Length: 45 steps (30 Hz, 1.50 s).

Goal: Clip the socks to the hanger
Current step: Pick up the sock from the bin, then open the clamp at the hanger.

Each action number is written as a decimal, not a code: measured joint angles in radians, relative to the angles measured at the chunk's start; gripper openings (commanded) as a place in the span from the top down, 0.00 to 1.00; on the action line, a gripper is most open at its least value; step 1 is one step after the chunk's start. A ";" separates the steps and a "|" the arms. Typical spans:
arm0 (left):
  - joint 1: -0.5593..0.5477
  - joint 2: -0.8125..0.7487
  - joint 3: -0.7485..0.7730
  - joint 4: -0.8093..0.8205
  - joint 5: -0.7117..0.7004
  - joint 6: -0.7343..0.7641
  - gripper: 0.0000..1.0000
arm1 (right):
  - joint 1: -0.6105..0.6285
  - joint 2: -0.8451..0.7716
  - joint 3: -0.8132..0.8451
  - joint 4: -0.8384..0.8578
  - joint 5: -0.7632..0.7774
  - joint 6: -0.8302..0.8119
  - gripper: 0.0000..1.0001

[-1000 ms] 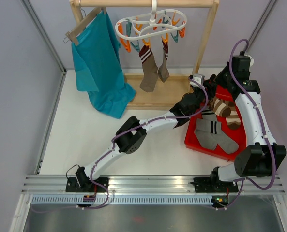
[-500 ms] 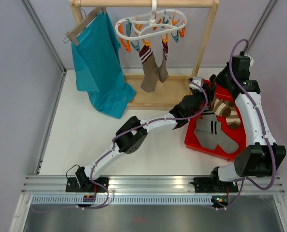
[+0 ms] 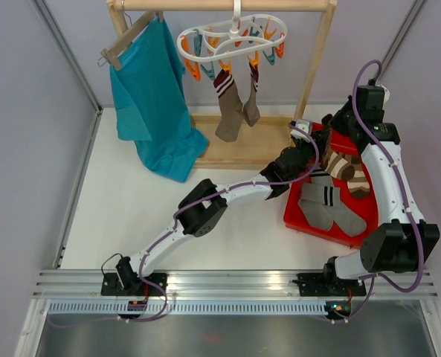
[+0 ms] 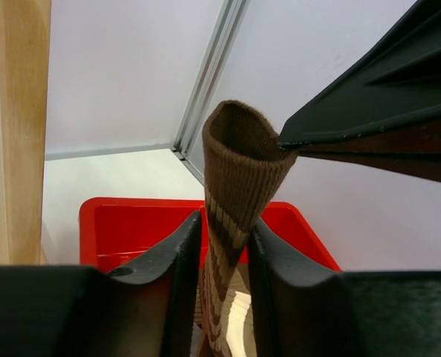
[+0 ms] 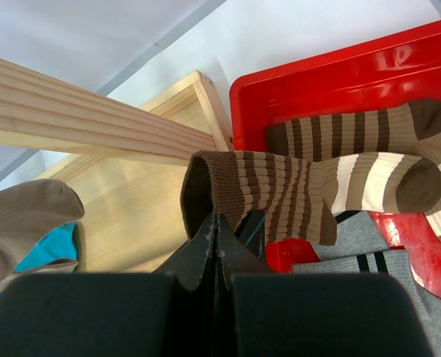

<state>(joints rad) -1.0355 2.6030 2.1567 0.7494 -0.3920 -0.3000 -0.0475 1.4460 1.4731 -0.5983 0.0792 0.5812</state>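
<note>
Upright in right gripper — brown striped sock (image 4: 242, 149), over red tray (image 4: 131, 223).

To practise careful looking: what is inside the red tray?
Two grey socks lie flat in the red tray; brown striped socks sit behind, one pinched by the right gripper. The right arm hides the tray's right side.

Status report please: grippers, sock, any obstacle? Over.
Left gripper closing on striped sock, right gripper pinching its cuff. Sock at red tray, not yet at hanger. Wooden rack post near.
</note>
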 measured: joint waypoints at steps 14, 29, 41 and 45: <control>0.000 0.005 0.000 0.007 -0.005 0.089 0.98 | 0.005 -0.002 -0.006 0.000 0.004 -0.001 0.82; 0.002 -0.382 -0.478 0.106 0.056 0.375 0.98 | 0.004 -0.019 0.217 -0.064 0.058 -0.021 0.47; 0.040 -0.870 -0.717 0.043 0.111 0.463 0.98 | 0.006 -0.039 0.336 -0.036 -0.063 -0.101 0.44; 0.056 -0.978 -0.804 0.003 0.111 0.466 0.98 | 0.054 -0.048 0.336 0.022 -0.128 -0.148 0.44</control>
<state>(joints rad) -0.9798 1.6249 1.3529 0.7528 -0.2806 0.1661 0.0063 1.3975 1.8095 -0.5762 -0.0490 0.4332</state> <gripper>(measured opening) 0.033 0.557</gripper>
